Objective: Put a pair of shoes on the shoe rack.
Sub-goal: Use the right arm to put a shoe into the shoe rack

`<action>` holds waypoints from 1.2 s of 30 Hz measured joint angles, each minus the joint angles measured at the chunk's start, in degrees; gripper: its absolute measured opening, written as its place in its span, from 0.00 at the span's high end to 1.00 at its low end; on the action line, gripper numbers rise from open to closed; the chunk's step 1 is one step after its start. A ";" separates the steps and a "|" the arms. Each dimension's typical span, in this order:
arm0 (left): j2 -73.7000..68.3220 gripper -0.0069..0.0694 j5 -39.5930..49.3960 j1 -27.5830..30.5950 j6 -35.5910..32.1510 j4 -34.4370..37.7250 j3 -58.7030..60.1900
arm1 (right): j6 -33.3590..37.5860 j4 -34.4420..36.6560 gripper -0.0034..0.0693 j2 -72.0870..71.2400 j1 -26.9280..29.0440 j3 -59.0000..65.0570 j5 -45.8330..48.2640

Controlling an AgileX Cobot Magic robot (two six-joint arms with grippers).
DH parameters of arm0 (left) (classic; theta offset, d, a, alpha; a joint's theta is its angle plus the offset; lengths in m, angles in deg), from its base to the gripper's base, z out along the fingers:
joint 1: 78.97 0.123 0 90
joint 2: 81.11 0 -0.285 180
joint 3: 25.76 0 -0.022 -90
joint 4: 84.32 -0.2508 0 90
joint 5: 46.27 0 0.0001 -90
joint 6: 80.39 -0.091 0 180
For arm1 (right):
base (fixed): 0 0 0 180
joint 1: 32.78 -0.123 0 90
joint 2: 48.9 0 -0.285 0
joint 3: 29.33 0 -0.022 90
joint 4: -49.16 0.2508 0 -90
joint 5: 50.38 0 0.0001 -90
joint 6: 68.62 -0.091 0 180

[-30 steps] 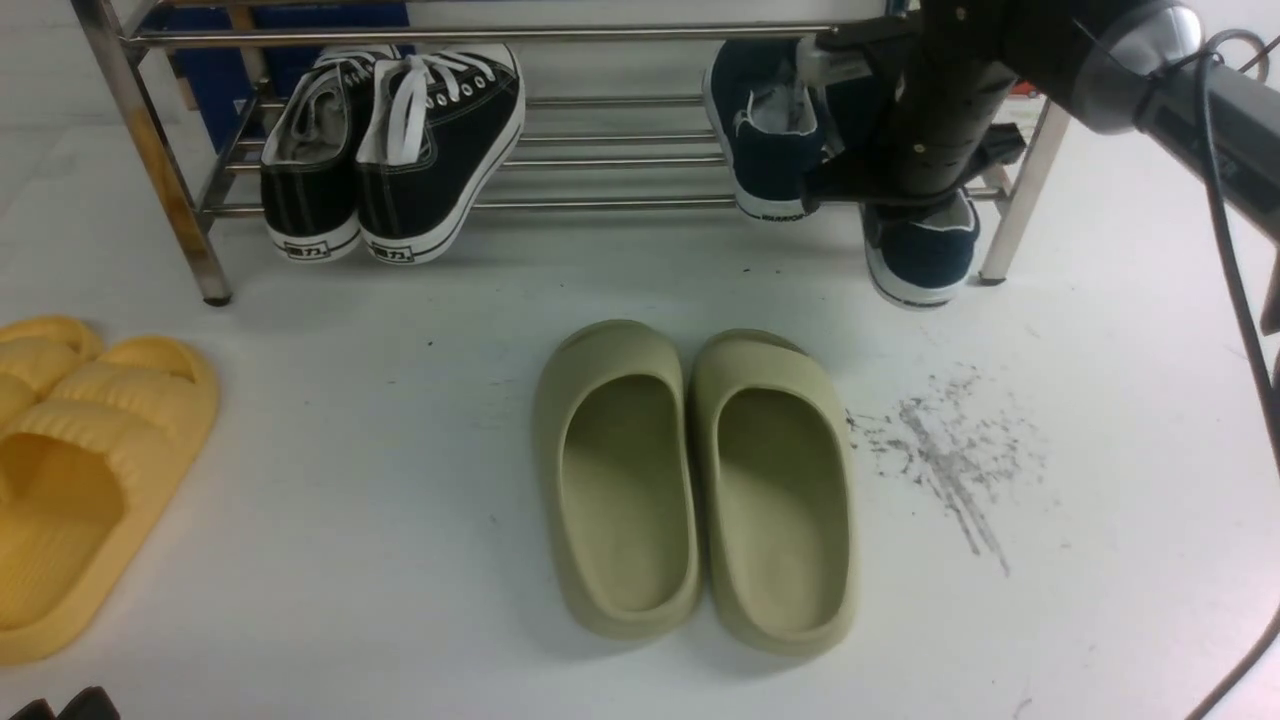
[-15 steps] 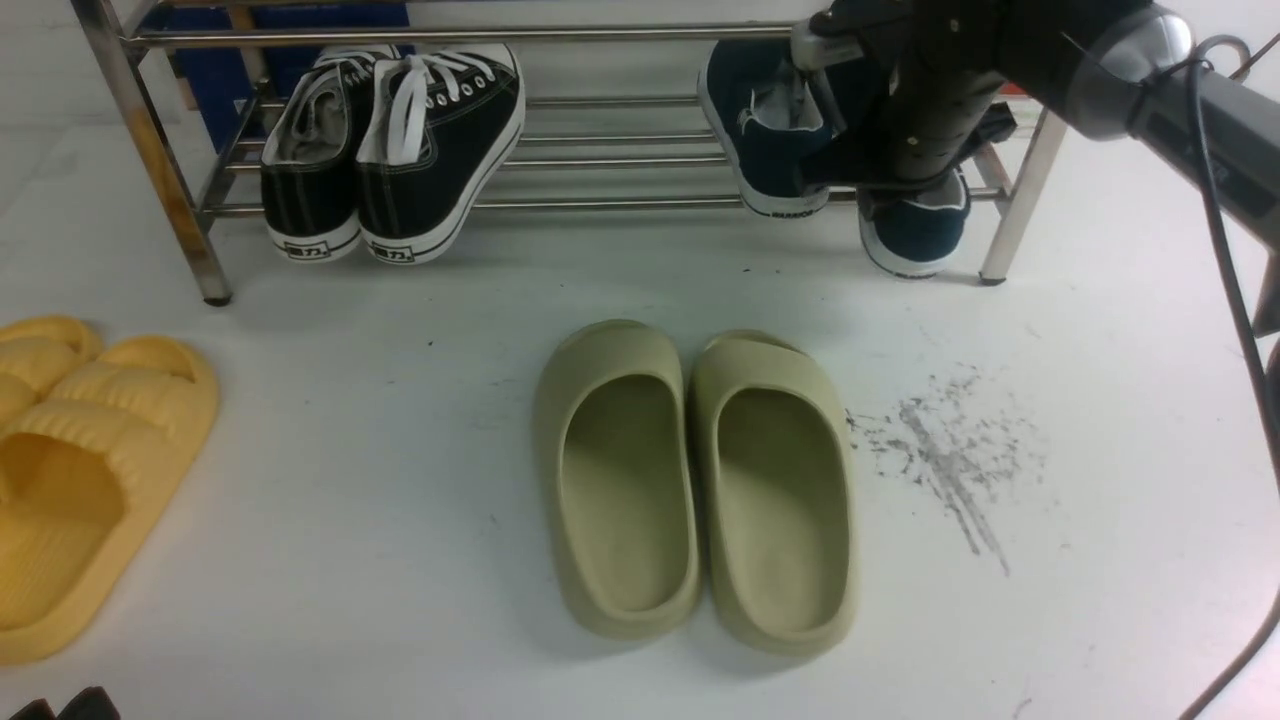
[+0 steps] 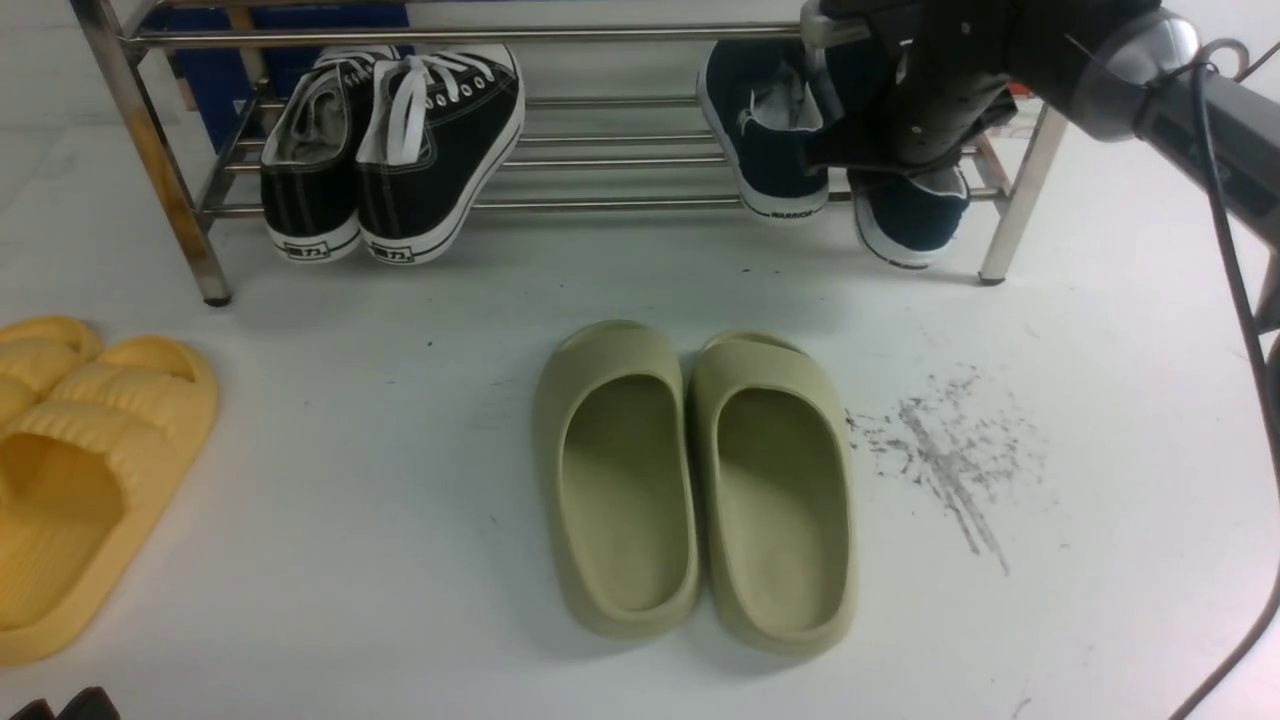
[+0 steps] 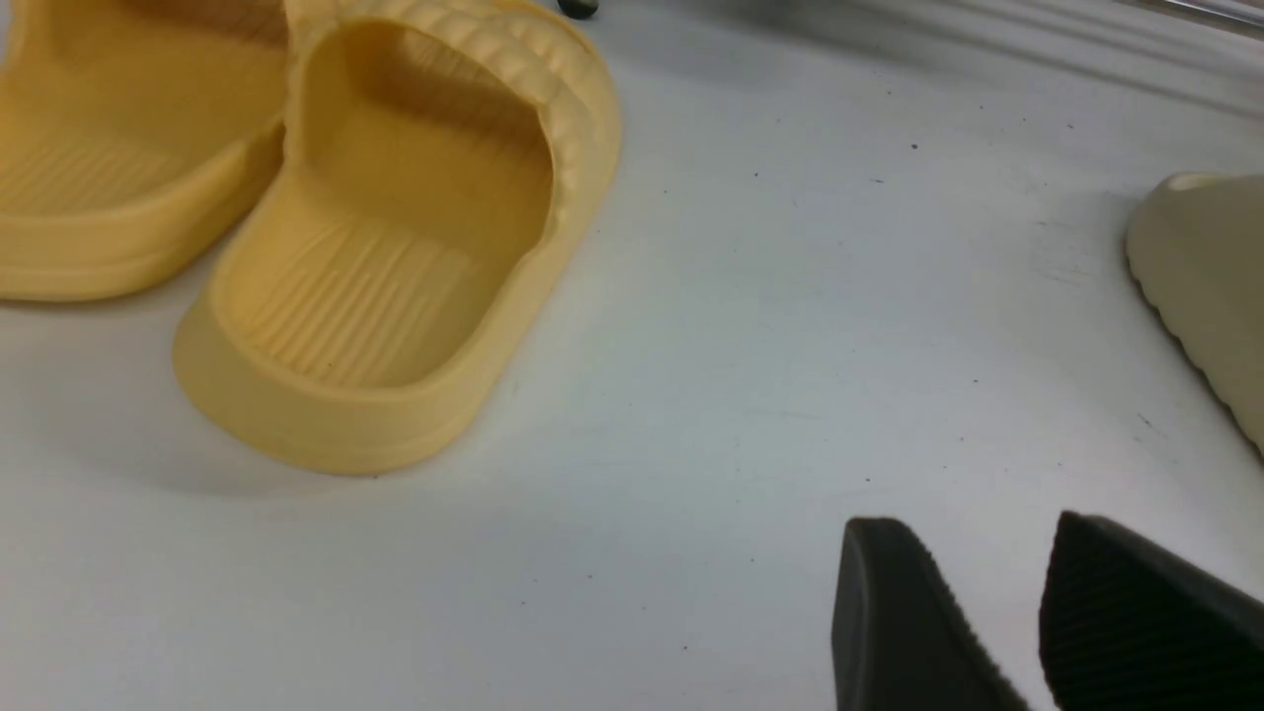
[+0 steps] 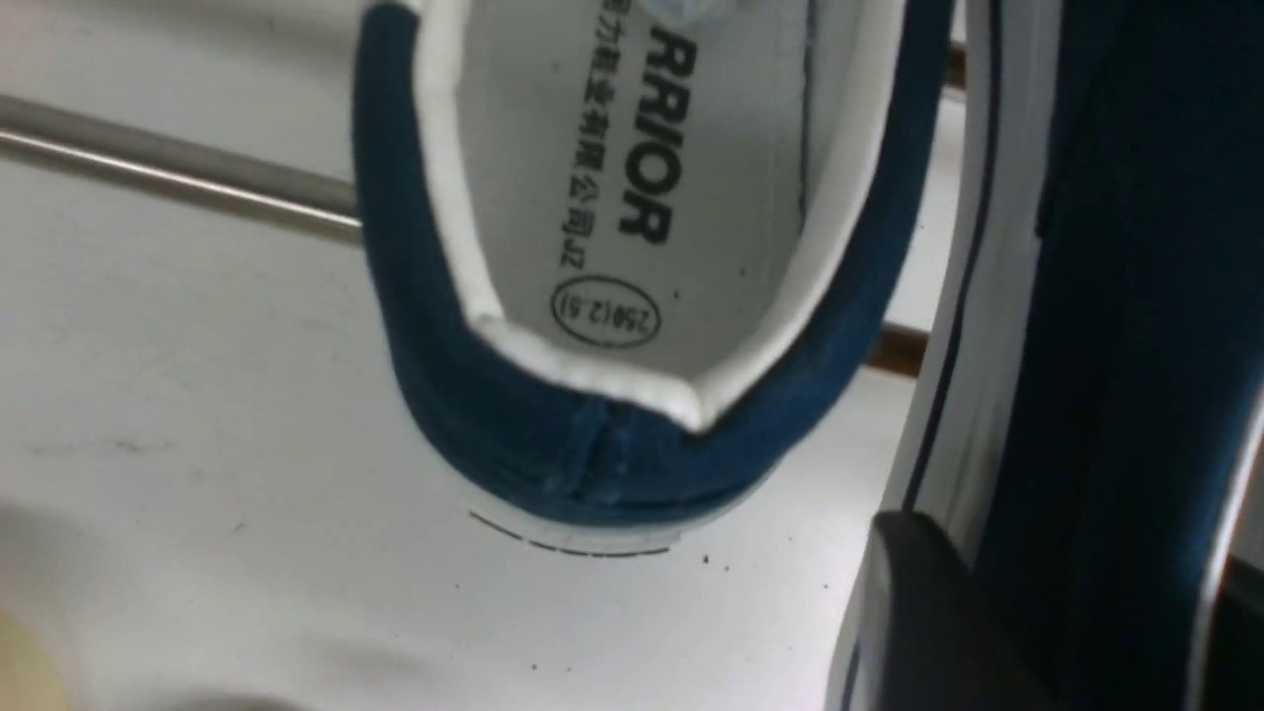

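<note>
"WARRIOR" stood in dark capitals on the white heel patch [image 3: 797, 213] of the left navy slip-on [image 3: 765, 140]. In the right wrist view, a navy slip-on's white insole [image 5: 592, 148] showed "RRIOR", its start cut off. Beside it ran a line of small Chinese characters, with an oval stamp [image 5: 604, 314] reading "250(2.5)". The black sneakers [image 3: 395, 150] bore heel labels too small to read.

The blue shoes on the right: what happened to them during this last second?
The right pincer pushed both navy shoes further back onto the shoe rack; the right one's heel, hanging low before, rose. Whether it has let go cannot be told. Black sneakers, green slides and yellow slides stayed put.
</note>
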 joint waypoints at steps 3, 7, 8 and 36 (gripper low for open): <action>0.00 0.60 0.00 0.00 0.00 0.00 0.00 | 0.00 2.31 0.44 0.00 0.00 -1.01 1.06; 0.00 0.60 0.00 0.00 0.00 0.00 0.00 | 1.11 4.73 0.42 -0.01 0.00 -2.51 3.63; 0.00 0.60 0.00 0.00 0.00 0.00 0.00 | 1.61 5.14 0.42 -0.01 0.00 -2.99 4.65; 0.00 0.60 0.00 0.00 0.00 0.00 0.00 | 1.27 2.38 0.48 -0.64 0.00 -5.00 11.21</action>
